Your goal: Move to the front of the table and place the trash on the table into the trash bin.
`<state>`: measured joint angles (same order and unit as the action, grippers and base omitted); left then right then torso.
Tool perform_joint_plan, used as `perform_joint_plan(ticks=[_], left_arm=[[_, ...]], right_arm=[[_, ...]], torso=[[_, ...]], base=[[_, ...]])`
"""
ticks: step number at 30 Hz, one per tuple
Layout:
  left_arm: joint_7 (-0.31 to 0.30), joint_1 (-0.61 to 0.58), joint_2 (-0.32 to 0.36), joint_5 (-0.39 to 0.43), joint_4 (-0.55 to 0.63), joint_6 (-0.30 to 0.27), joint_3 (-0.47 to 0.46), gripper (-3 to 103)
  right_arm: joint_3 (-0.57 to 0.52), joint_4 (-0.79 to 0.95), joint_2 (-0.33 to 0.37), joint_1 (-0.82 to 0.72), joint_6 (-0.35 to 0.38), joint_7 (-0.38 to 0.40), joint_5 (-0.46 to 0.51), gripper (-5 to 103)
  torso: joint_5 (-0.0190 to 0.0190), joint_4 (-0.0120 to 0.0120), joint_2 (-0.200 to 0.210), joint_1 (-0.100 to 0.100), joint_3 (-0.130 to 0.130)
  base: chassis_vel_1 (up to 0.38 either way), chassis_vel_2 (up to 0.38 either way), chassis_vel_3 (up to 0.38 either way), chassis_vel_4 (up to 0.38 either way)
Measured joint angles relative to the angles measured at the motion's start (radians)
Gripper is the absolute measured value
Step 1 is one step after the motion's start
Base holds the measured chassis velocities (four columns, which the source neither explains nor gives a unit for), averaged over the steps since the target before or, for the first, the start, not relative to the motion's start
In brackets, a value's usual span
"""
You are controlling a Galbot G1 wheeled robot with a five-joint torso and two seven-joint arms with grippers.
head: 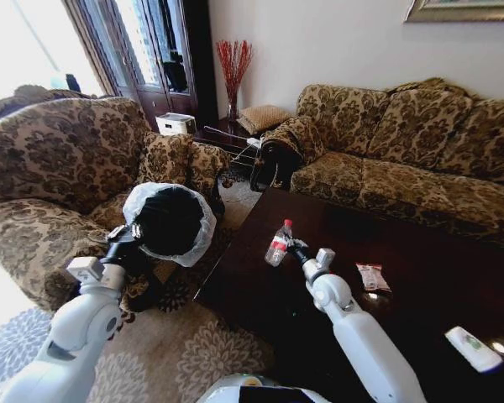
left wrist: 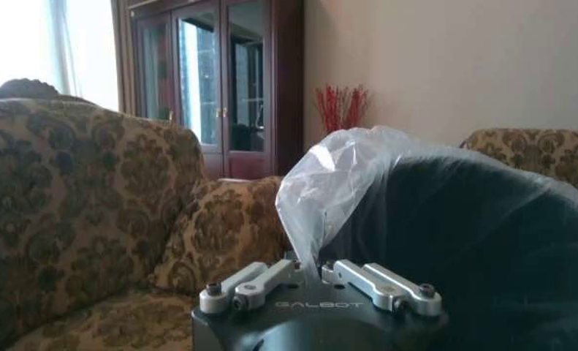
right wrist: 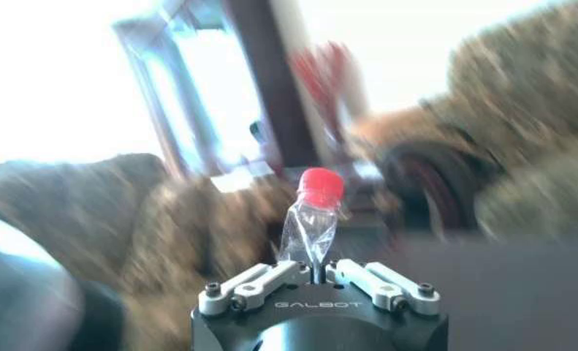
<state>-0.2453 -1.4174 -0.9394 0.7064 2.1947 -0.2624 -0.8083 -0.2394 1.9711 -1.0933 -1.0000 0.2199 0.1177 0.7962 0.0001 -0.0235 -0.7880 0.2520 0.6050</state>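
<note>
Bottle (head: pixel 278 243), clear, red-capped, pinched by right gripper (head: pixel 296 249) fingers; left gripper (head: pixel 128 238) fingers clamp trash bin (head: pixel 170 220).

Crushed clear bottle (head: pixel 278 244) (red cap) aloft over dark table (head: pixel 420 319), black bag-lined bin (head: pixel 170 220) alongside.

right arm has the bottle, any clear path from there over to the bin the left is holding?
Probably yes. The right gripper is shut on the bottle above the table edge, and the trash bin, held up by the left gripper, faces it with its mouth open. Nothing stands between them.
</note>
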Motion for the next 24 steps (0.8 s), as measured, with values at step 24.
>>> perform_joint_plan(ticks=[24], left_arm=[[-0.053,0.335,0.115,0.175,-0.08,-0.137,0.381,3]], right_arm=[[0.488,0.009,0.061,0.792,0.064,-0.074,0.352,0]], torso=[[0.0005,-0.0003,0.0,0.0,0.0]], base=[[0.005,0.003,0.002,0.003]])
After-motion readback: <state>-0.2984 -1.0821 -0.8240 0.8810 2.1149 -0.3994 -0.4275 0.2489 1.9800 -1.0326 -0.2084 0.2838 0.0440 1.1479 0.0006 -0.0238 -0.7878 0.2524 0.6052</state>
